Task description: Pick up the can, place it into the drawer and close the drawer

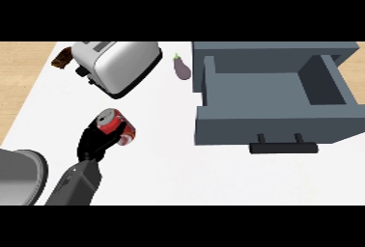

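Note:
A red can (116, 123) with a silver top lies tilted on the white counter (185, 169), left of centre. My left hand (94, 140) comes up from the lower left and curls its black fingers around the can's lower side. The grey-blue drawer (274, 87) stands pulled open at the right, its inside bare and its dark handle (284, 147) facing the near edge. The can sits well left of the drawer. My right hand does not show in the head view.
A silver toaster (118, 62) stands at the back left with a brown object (63, 58) just to the left of it. A purple eggplant (182, 67) lies next to the drawer's back left corner. A grey metal pot (18, 176) sits at the lower left edge.

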Motion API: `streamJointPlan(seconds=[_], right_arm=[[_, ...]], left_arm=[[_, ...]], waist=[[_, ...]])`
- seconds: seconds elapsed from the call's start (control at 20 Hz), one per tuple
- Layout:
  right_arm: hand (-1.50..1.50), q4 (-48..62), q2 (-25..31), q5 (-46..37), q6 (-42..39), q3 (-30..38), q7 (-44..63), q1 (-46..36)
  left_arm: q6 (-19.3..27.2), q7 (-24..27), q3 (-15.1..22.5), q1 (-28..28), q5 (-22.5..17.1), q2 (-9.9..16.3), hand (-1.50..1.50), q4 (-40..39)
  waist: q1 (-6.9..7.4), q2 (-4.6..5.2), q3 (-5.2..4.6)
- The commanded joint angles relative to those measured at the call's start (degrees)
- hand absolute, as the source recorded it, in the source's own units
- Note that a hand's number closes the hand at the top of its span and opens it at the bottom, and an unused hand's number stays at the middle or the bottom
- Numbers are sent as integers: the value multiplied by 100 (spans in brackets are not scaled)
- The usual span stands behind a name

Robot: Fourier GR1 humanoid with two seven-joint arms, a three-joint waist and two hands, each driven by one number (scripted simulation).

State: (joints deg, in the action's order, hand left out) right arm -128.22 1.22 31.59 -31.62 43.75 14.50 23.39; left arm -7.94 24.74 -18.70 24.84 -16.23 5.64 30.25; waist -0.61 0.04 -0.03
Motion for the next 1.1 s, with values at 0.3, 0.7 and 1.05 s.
streamJointPlan(seconds=[0.3, 0.7, 1.05], right_arm=[[-150, -44, -114, -170, -62, -228, -208, 160], [-150, -59, -120, -348, 206, -655, -624, 588], [-150, -434, -117, 15, 543, -610, -282, 713]], left_arm=[[-660, 3, 239, 283, -149, 63, 150, 355], [164, -708, 699, -354, -244, -504, 150, 2290], [709, -1149, 1281, -618, -211, -559, 150, 3557]], waist=[[-8, -1, 2], [43, -22, 7], [16, -20, 6]])
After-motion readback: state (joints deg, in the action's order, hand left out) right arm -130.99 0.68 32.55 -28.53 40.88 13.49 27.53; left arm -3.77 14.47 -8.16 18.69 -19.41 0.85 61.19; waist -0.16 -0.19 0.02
